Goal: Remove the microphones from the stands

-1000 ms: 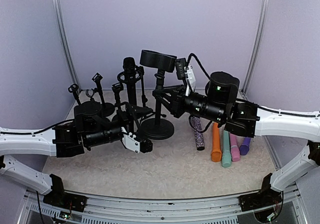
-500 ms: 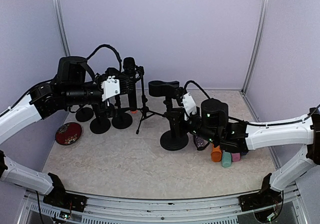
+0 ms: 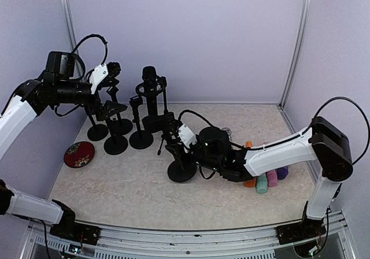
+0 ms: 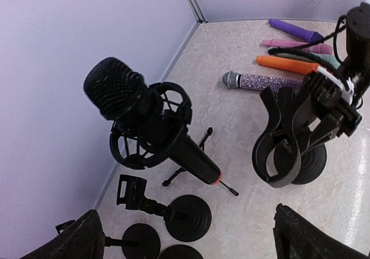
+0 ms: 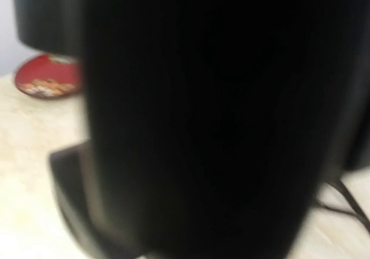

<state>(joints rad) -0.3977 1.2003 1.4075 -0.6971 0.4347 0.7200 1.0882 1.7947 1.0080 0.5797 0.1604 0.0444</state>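
Note:
A black microphone (image 4: 113, 89) with a mesh head sits in a ring shock mount (image 4: 151, 127) on a small tripod stand (image 3: 163, 133) near the back wall. In the top view the microphone (image 3: 150, 78) stands upright. My left gripper (image 3: 113, 76) hangs open, high and left of it, with nothing between its fingers (image 4: 85, 240). My right gripper (image 3: 176, 144) is above the table, shut on the post of a separate black clip stand (image 4: 282, 150) with a round base (image 3: 181, 171). The right wrist view is filled with blurred black.
Several short clip stands with round bases (image 3: 115, 144) stand at the back left. A red dish (image 3: 79, 154) lies by the left wall. A glitter microphone (image 4: 261, 81) and coloured microphones (image 3: 262, 182) lie at the right, behind the right arm.
My left arm rose and swung to the upper left while its jaws opened wide. My right arm carried the clip stand left and down toward the table.

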